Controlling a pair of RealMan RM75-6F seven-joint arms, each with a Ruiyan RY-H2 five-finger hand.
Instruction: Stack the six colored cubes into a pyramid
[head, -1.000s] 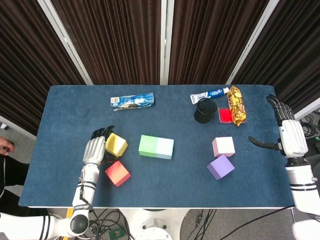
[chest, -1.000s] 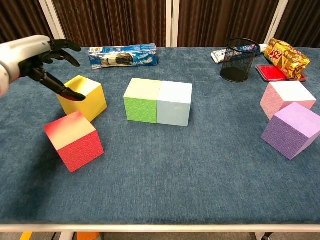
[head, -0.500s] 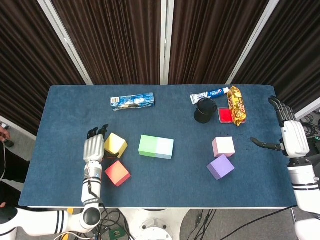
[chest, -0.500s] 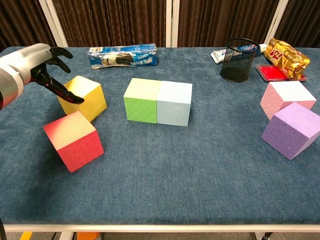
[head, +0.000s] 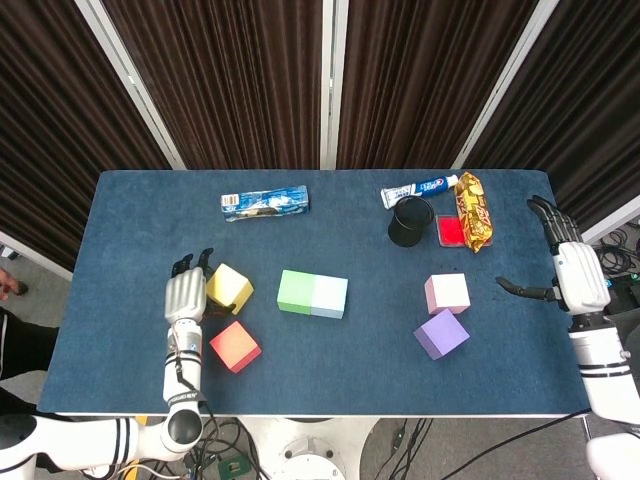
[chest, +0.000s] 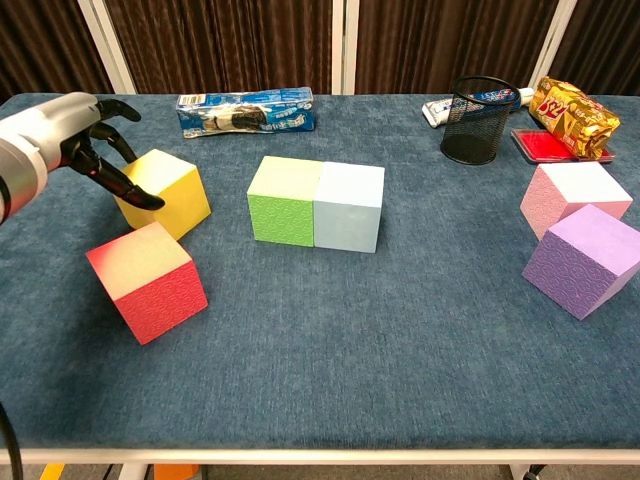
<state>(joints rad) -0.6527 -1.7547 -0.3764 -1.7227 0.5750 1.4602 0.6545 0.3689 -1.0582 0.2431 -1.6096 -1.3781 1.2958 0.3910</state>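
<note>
A green cube (head: 296, 292) (chest: 284, 200) and a light blue cube (head: 329, 297) (chest: 349, 206) stand side by side, touching, mid-table. At the left lie a yellow cube (head: 229, 289) (chest: 164, 193) and, nearer me, a red cube (head: 235, 346) (chest: 147, 281). A pink cube (head: 447, 293) (chest: 577, 196) and a purple cube (head: 441, 334) (chest: 583, 259) sit at the right. My left hand (head: 184, 296) (chest: 62, 134) is at the yellow cube's left side, fingers spread and reaching its edge, holding nothing. My right hand (head: 572, 273) hovers open over the table's right edge.
Along the far edge lie a blue cookie packet (head: 265, 201) (chest: 247, 110), a black mesh cup (head: 410, 221) (chest: 473, 133), a toothpaste tube (head: 420, 189), a flat red item (head: 451, 231) (chest: 549, 143) and a gold snack bag (head: 473, 211) (chest: 572, 104).
My left hand has come down a little beside the yellow cube. The right hand shifted slightly. The yellow cube has shifted slightly; the other cubes have not moved.
</note>
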